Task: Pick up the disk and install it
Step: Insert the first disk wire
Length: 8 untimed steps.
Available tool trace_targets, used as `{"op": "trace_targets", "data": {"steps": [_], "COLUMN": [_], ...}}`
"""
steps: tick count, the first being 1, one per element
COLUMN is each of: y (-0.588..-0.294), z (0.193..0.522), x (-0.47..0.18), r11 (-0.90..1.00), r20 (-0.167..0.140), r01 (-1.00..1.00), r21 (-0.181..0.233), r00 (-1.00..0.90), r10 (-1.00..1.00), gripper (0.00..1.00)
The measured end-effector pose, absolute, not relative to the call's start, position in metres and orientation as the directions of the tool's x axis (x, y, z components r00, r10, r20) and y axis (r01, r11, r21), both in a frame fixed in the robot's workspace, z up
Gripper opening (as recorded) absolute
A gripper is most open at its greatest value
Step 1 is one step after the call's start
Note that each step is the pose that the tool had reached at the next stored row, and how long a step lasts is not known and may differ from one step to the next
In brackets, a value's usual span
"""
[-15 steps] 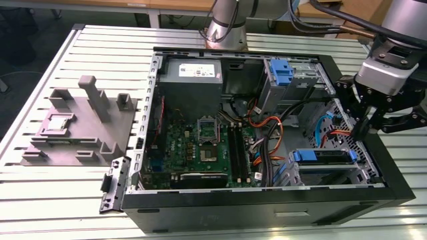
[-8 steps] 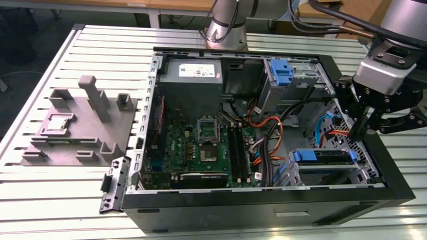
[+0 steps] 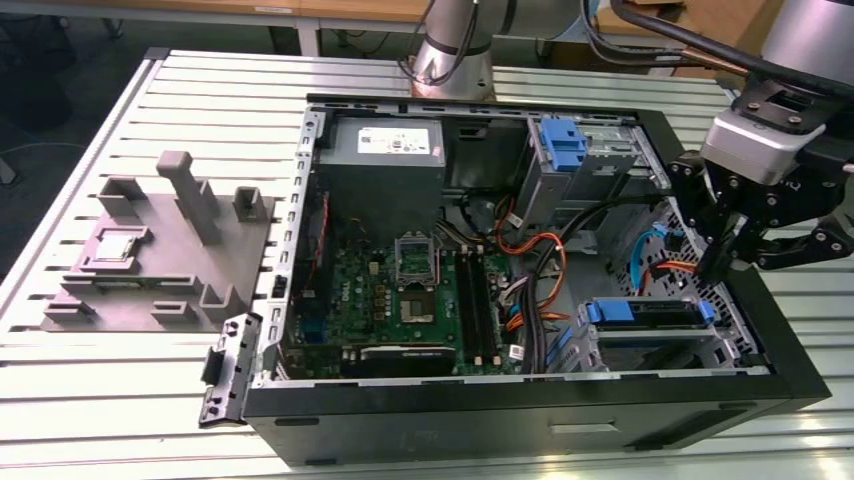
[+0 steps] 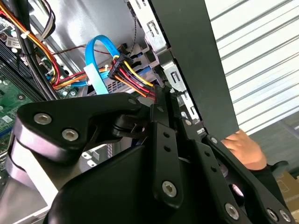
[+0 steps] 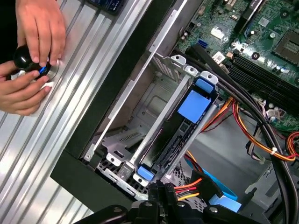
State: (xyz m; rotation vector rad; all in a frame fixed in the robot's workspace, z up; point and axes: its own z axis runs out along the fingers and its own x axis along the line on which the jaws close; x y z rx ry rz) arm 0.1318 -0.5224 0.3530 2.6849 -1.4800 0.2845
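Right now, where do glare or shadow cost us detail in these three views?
Exterior view: glare whitens the table slats along the bottom, and the computer case interior sits in shade. Second wrist view: the slats wash out bright behind the dark tool. First wrist view: even light, mild sheen on the slats beside a person's hands.

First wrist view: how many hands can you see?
2: one hand grips a black knob; the second hand cups it alongside. Both are over the slatted table, outside the computer case.
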Motion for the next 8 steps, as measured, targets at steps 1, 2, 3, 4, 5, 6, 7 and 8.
{"op": "trace_targets", "data": {"steps": [1, 2, 3, 4, 5, 6, 7, 8], "y": [-0.5224, -0.5224, -0.5224, -0.5224, -0.5225, -0.5229, -0.5236, -0.5246], "z": [0.3530, 0.3530, 0.3530, 0.3529, 0.3530, 0.3530, 0.3528, 0.3527], "x": [0.1318, 0.1318, 0.1319, 0.1319, 0.1318, 0.1318, 0.1318, 0.1318], "r11": [-0.536, -0.536, -0.535, -0.534, -0.533, -0.532, -0.531, -0.529], "r20": [0.191, 0.190, 0.183, 0.171, 0.158, 0.149, 0.144, 0.143], "r01": [-0.843, -0.844, -0.844, -0.844, -0.845, -0.845, -0.845, -0.847], "r21": [-0.034, -0.034, -0.038, -0.044, -0.051, -0.055, -0.057, -0.056], "r00": [0.521, 0.521, 0.520, 0.520, 0.520, 0.520, 0.519, 0.517], "r10": [-0.832, -0.832, -0.834, -0.837, -0.839, -0.841, -0.842, -0.844], "gripper": [0.17, 0.17, 0.17, 0.17, 0.17, 0.17, 0.17, 0.17]}}
